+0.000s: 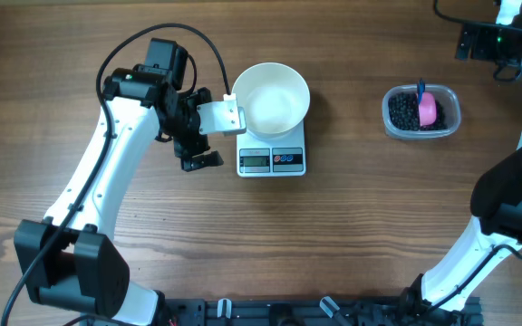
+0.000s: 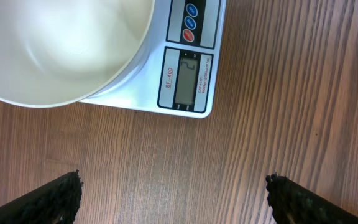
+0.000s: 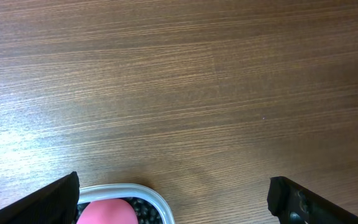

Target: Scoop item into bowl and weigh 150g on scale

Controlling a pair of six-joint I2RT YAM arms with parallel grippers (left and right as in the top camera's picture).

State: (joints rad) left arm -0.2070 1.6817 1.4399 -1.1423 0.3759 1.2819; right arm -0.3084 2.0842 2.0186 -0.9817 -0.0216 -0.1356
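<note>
Left gripper (image 2: pixel 176 200): jaws spread wide, nothing held, positioned near scale (image 1: pixel 272 160) | right gripper (image 3: pixel 176 200): jaws spread wide, nothing held, fingers cut off by frame edge | bowl (image 1: pixel 272 96): seated on scale | beans (image 1: pixel 404 113): contained in clear tub (image 1: pixel 458 116), partly hidden by pink scoop (image 1: pixel 429 109) | scale display: digits not legible.

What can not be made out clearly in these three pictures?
Scale display: left wrist view, digits too faint to read; overhead, too small.
Beans: right wrist view, cut by the lower edge, partly covered by the pink scoop.
Bowl: left wrist view, cut by the upper and left edges.
</note>
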